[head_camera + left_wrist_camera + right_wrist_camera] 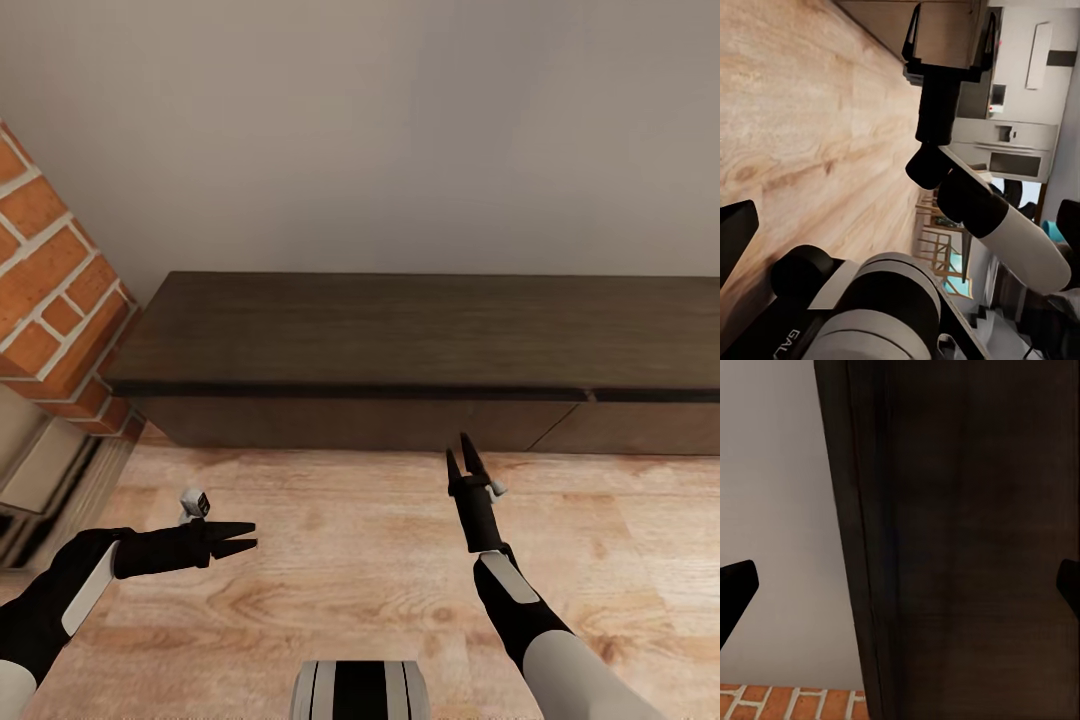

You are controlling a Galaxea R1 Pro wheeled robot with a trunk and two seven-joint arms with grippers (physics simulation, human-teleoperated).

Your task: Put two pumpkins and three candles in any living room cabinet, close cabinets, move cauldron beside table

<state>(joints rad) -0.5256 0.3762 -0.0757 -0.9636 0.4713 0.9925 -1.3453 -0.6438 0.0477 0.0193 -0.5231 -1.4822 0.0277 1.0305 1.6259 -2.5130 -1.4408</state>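
The long, low, dark brown cabinet stands against the wall ahead, and every front I can see is shut. Its dark wood is close up in the right wrist view. My right gripper points at the cabinet's front, a short way off it, open and empty. The left wrist view shows that gripper with its fingers spread wide. My left gripper hovers over the floor at the left, pointing right, open and empty. The pumpkins, candles, cauldron and table are out of view.
A red brick fireplace juts out at the left, touching the cabinet's left end. Light wooden floor lies between me and the cabinet. My base shows at the bottom edge. In the left wrist view, grey appliances stand far off.
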